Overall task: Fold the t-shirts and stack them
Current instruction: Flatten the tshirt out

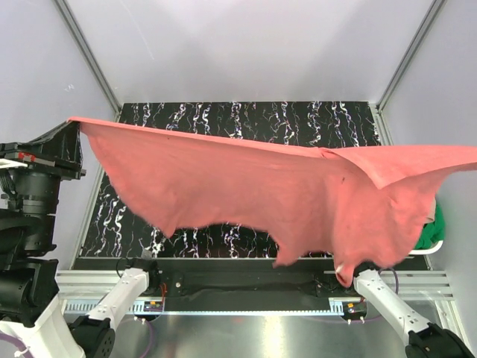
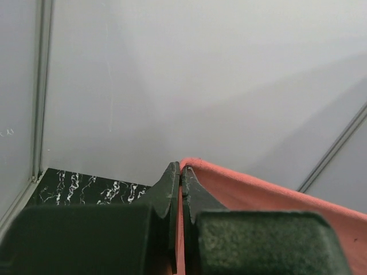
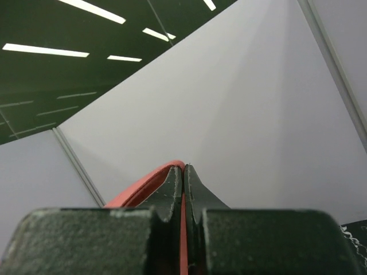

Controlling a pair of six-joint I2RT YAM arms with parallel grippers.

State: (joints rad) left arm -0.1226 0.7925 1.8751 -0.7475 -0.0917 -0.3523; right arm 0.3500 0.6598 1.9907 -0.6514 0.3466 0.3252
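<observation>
- Left fingers [image 2: 176, 179]: clenched on a hem of the red shirt [image 2: 258, 195]. A thin strip of cloth shows in the seam between them. The edge runs off to the right, taut.
- Right fingers [image 3: 175, 180]: also clenched on the red shirt [image 3: 143, 183], with a rolled hem looping out on their left side. They are aimed up at wall and ceiling, so the hold is high.
- Overhead view: the red shirt [image 1: 261, 186] hangs in the air as a wide sheet, strung from the left edge of the worktop [image 1: 223, 119] across to past its right edge. The top edge is straight. The bottom edge is ragged and dangles toward the near edge.
- The right-hand part is doubled over on itself; a flap overlaps the main sheet there.
- A green shirt [image 1: 434, 227] is bunched at the right edge of the worktop, half hidden behind the red cloth.
- No folded pile is visible anywhere.
- Step, as I judge it: spreading the first shirt out flat. Folding has not begun.
- Next move calls for both arms to come down together with the top edge kept tight. The hanging hem should land first and the cloth be drawn flat on mid-worktop, clear of the green shirt. The doubled right side will likely need smoothing.
</observation>
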